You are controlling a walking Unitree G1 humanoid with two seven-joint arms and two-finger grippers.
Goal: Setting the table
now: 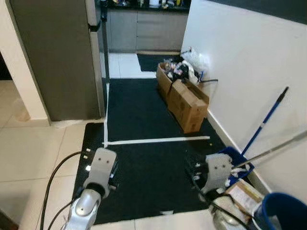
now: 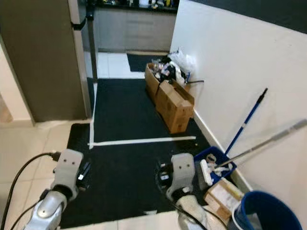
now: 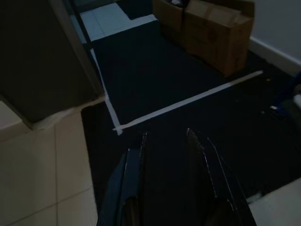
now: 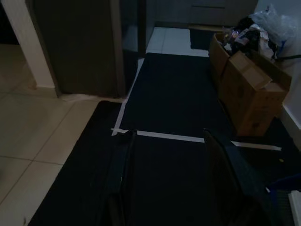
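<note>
Scene: a hallway with a black mat on pale tiles, white tape lines crossing it, and a kitchen beyond.
Task things: no dishes or table can be made out, so their place relative to the grippers cannot be told.
Left gripper: held well above the mat's left part, its 2 black fingers a narrow gap apart, holding nothing.
Right gripper: held well above the mat's right part, its 2 fingers spread wide, holding nothing.
Right wall: 2 brown boxes stand on the mat against the white wall, the far one stuffed with bags and clutter.
Near right: a blue dustpan, a blue-handled pole, a grey pole and a blue bucket.
Left: a dark grey fridge.
Writing: none readable.
</note>
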